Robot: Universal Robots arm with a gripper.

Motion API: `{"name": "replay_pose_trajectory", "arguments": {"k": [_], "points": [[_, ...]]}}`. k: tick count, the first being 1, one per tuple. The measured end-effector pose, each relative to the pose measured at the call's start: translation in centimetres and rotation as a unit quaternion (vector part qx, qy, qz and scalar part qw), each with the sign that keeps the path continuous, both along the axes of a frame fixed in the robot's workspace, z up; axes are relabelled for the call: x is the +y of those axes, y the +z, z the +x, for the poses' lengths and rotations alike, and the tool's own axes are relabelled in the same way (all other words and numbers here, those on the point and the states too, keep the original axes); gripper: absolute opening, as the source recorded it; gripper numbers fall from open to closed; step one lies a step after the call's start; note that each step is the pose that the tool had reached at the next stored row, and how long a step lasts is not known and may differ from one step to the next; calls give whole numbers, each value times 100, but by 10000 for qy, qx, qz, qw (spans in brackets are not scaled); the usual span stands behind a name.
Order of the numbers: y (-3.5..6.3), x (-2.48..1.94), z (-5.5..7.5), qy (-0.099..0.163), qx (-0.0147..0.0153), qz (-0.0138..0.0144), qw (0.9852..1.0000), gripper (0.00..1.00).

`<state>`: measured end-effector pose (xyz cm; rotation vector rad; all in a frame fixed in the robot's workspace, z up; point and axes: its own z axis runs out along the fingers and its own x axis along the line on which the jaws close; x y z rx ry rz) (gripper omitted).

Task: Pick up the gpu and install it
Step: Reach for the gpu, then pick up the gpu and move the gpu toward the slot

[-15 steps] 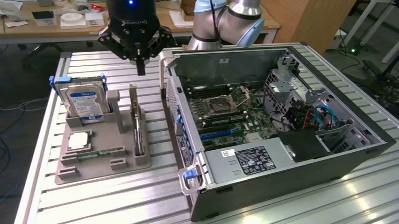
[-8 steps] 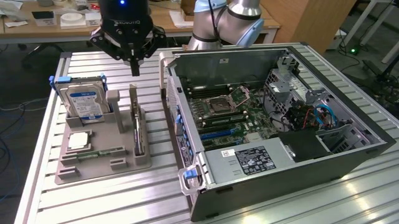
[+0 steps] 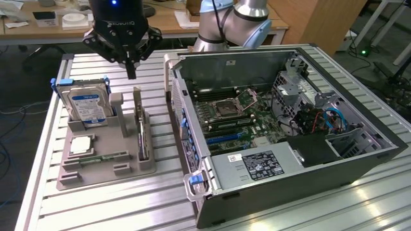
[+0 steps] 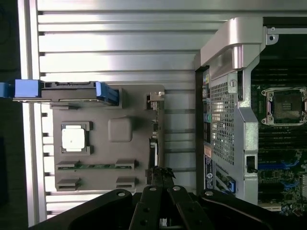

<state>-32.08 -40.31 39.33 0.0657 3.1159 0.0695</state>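
Metal edges one end of the gpu [image 3: 140,132], a thin dark card. It stands on its edge in a slot of the gray plastic tray [image 3: 119,139] on the ridged silver desk [image 3: 109,207]. The black hand [image 3: 132,72] hangs above the card's far end, not touching it. Its fingers are pressed together, holding nothing. The open computer case [image 3: 289,183] sits just beside the tray.

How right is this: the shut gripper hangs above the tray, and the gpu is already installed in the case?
One part is wrong. The gpu is not in the case; it stands on edge in the tray, as the exterior view shows. The shut gripper does hang above the tray.
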Motion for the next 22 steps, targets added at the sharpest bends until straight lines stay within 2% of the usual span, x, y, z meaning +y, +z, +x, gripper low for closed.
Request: {"name": "replay_pose_trajectory", "arguments": {"k": [5,22], "points": [[0,-1,-79,-1,0,0,10000,10],[0,-1,-83,0,0,0,10000,11]]}}
